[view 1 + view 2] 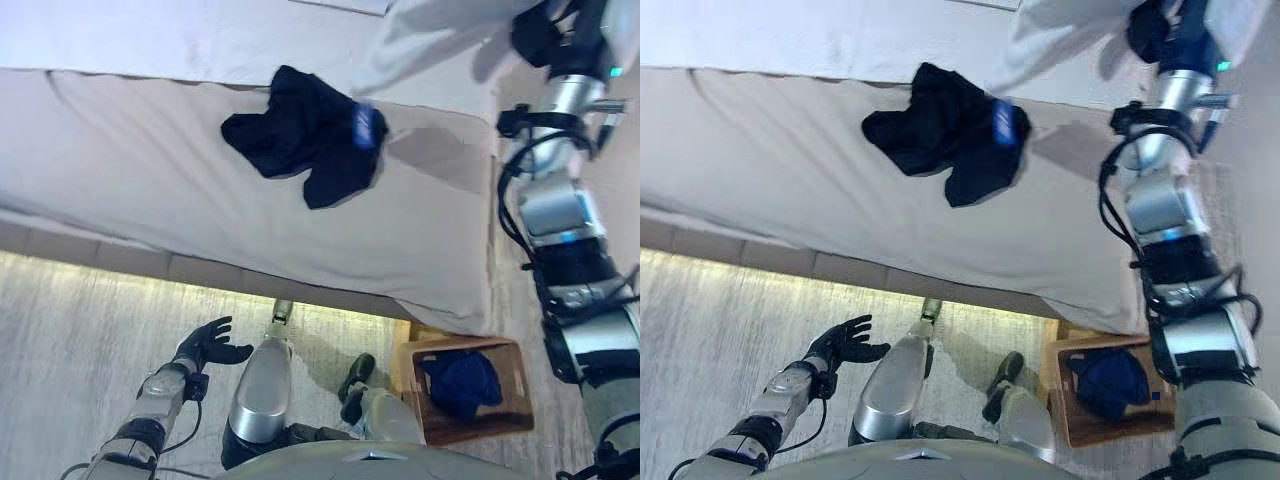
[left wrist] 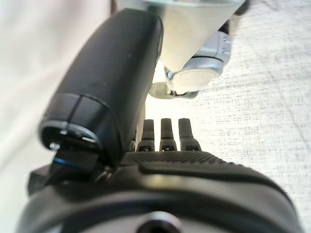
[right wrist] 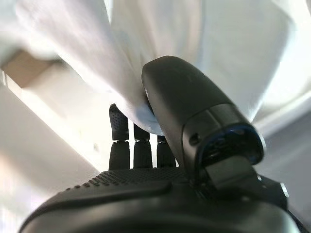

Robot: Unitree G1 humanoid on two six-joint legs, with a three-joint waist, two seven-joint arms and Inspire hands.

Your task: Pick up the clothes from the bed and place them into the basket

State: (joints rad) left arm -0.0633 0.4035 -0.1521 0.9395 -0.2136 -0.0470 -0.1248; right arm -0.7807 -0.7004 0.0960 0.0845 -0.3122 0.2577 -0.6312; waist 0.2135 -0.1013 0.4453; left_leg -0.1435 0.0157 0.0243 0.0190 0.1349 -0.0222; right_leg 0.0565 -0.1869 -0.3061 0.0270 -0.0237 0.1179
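Note:
A black garment [image 1: 300, 135] with a blue patch lies crumpled on the grey-sheeted bed [image 1: 120, 170], near its middle. My right hand [image 1: 537, 38] is raised at the far right of the bed. Its thumb [image 3: 194, 111] and fingers are pinched on a white garment [image 1: 430, 45], which hangs from it above the sheet; in the right wrist view the white garment [image 3: 170, 43] drapes past the fingers. The brown basket [image 1: 505, 425] stands on the floor by the bed's near right corner and holds a dark blue cloth [image 1: 462, 383]. Over the floor, at about the height of the bed top, my left hand [image 1: 208, 343] is open and holds nothing.
The bed's near edge [image 1: 200, 270] runs across the view, with a lit strip of pale floor [image 1: 80, 340] below it. A white sheet or pillow [image 1: 150, 35] lies along the bed's far side.

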